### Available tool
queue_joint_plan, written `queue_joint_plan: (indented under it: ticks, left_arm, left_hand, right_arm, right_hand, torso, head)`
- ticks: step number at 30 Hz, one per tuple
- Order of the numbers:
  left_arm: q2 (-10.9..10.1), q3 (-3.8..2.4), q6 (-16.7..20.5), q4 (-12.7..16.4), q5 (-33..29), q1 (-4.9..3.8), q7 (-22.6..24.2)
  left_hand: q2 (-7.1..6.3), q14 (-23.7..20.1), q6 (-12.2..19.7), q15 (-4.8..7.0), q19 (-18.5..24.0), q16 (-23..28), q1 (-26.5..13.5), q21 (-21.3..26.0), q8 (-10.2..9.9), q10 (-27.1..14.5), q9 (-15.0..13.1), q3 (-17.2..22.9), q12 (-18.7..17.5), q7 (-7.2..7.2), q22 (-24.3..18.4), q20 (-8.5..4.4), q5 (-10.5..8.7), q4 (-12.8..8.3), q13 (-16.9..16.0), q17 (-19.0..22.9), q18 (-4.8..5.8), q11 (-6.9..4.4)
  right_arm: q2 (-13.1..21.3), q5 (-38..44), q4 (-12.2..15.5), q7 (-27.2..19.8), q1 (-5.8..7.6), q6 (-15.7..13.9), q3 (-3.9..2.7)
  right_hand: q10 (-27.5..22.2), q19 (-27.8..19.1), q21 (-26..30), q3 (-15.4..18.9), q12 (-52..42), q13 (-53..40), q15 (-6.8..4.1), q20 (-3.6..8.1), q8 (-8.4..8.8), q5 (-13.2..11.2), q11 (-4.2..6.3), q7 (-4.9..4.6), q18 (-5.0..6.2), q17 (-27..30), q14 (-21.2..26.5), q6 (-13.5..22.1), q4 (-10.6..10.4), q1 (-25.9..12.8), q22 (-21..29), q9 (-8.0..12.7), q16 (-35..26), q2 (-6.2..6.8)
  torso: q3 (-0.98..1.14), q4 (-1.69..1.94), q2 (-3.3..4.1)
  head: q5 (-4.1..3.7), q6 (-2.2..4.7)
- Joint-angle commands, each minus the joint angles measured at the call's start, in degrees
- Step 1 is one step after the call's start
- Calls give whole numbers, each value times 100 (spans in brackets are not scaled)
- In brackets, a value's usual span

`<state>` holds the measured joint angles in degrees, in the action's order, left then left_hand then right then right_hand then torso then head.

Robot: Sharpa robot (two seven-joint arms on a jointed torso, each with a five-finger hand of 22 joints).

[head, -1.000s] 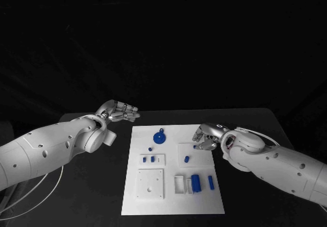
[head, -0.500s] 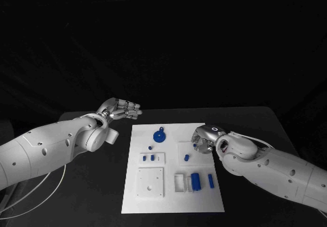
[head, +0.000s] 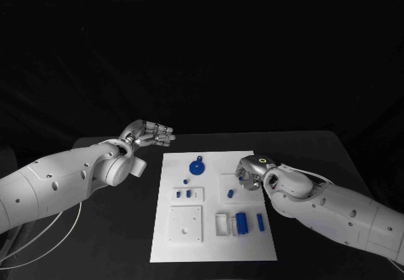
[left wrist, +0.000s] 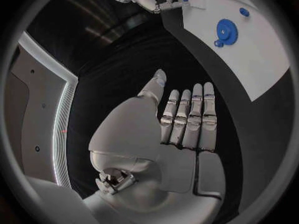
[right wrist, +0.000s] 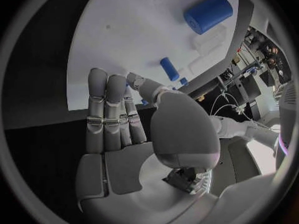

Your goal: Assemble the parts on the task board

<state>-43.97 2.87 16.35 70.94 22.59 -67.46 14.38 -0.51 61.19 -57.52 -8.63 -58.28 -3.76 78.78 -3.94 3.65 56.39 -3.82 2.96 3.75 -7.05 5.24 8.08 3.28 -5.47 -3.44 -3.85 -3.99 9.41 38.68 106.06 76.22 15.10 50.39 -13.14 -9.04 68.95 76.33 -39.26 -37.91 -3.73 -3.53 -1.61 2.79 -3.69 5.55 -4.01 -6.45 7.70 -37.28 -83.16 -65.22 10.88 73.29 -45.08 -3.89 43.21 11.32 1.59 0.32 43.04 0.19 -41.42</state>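
Note:
The white task board (head: 215, 233) lies in the middle of the black table. On it are a blue gear (head: 196, 169), a few small blue pegs (head: 184, 195), a short blue piece (head: 230, 193), a thick blue cylinder (head: 241, 224) and a slim blue peg (head: 260, 223). My right hand (head: 250, 173) rests at the board's right edge, fingers straight and together, holding nothing (right wrist: 118, 119). Beyond its fingertips are the cylinder (right wrist: 207, 14) and a peg (right wrist: 169, 68). My left hand (head: 152, 135) is raised off the board's far left corner, open and empty (left wrist: 181, 119), with the gear (left wrist: 226, 31) ahead of it.
White raised blocks stand on the board: a square plate (head: 186, 225) at the near left and a slotted holder (head: 222, 226) beside the cylinder. Bare black table (head: 118, 233) runs along both sides of the board.
My right hand has shifted slightly left at the board's right edge and its wrist has turned. The left hand has barely moved.

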Motion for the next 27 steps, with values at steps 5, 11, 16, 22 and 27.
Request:
queue_joint_plan:
  ticks: [5,11,16,22,27]
  left_arm:
    - [12,-5,-122,11,-38,-10,55]
    - [19,-5,-117,9,-32,-10,34]
    - [19,-5,-113,5,-4,-10,16]
    - [18,-5,-45,1,89,-10,31]
    - [23,-5,25,-13,213,-10,78]
  left_hand:
    - [-12,5,-6,-18,-43,21,-17,-27,1,-15,8,18,19,-40,-23,-15,-16,11,8,1,-78,34]
    - [-5,12,-14,-16,-50,19,-15,-28,1,-16,8,22,21,-42,-45,-16,-15,14,7,0,-77,33]
    - [16,47,-33,-6,-71,17,-2,-37,1,-12,8,30,21,-67,-54,-25,-15,6,8,-3,-80,33]
    - [21,67,-40,1,-76,17,8,-35,-1,-2,9,27,22,-110,-69,-31,-13,-9,8,-2,-73,26]
    - [22,85,-43,6,-79,16,13,-37,0,8,9,32,21,-106,-75,-36,-10,-17,8,-4,-68,24]
  right_arm:
    - [-47,174,-99,123,-41,45,76]
    - [-101,227,-136,151,-64,67,117]
    - [-109,343,-145,198,-78,168,163]
    - [-99,533,-140,296,-94,221,213]
    - [-116,625,-111,348,-102,70,222]
  right_hand:
    - [165,-69,-53,-139,34,8,-8,12,3,-30,30,24,73,0,32,-147,-6,-37,-301,-11,51,-50]
    - [427,2,-325,-83,30,0,-90,80,-8,-61,116,88,-21,-20,50,-364,-17,-30,-666,-29,67,-112]
    - [761,70,-610,62,23,-13,-154,145,-34,-27,225,168,-108,-32,47,-665,33,29,-979,-90,71,-191]
    - [945,29,-677,90,28,-13,-200,214,3,-40,272,209,-155,-47,45,-843,191,90,-1220,-135,52,-296]
    - [1000,41,-690,-31,26,-15,-212,224,1,-213,285,229,-156,-60,35,-902,229,83,-1373,-149,46,-319]
  torso:
    - [2,-7,0]
    - [5,-2,0]
    - [1,-2,-1]
    - [0,-6,-2]
    - [5,-4,0]
  head:
    - [3,-16]
    - [4,-31]
    - [-13,-48]
    - [-20,-55]
    - [-28,-57]
